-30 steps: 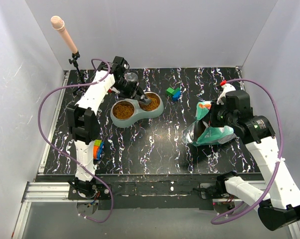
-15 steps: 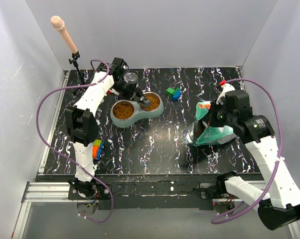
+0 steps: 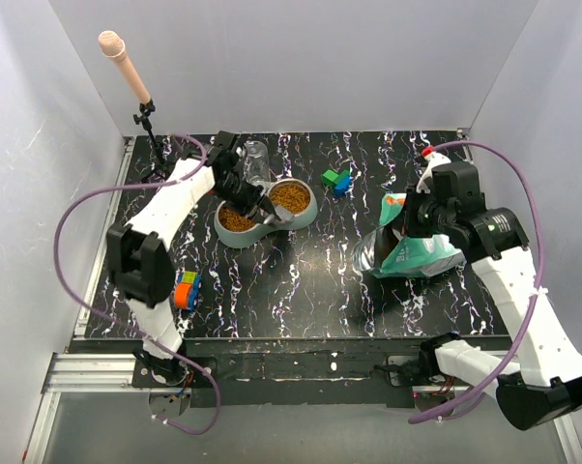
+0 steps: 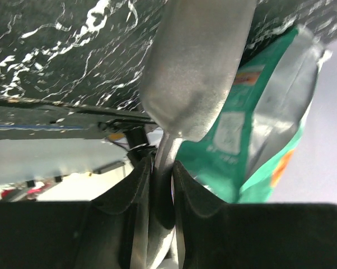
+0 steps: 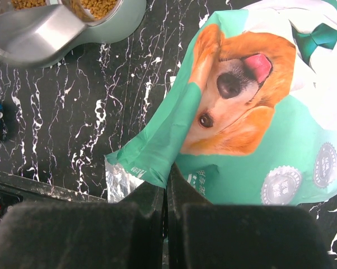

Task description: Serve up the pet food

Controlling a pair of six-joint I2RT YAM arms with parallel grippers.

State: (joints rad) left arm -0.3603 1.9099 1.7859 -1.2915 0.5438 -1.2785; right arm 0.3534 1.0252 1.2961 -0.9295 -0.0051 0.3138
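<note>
Scoop [image 4: 196, 61] swung off kibble [image 3: 291, 197], left gripper [image 4: 164, 166] clamped on its handle, right gripper [image 5: 167, 188] pinching bag [image 5: 258, 129] lip (seemingly), hollow hidden

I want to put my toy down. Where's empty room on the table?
Widest bare patch: mid-table, between the double bowl and the food bag, down to the near edge. A smaller one behind the green and blue blocks. Crowded back left, where the left hand holds the scoop by the bowl.

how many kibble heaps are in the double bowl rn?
2. Left kibble heap and right kibble heap, one in each well of the grey double bowl. The metal scoop in the left hand overhangs the divide and may hide a little.
</note>
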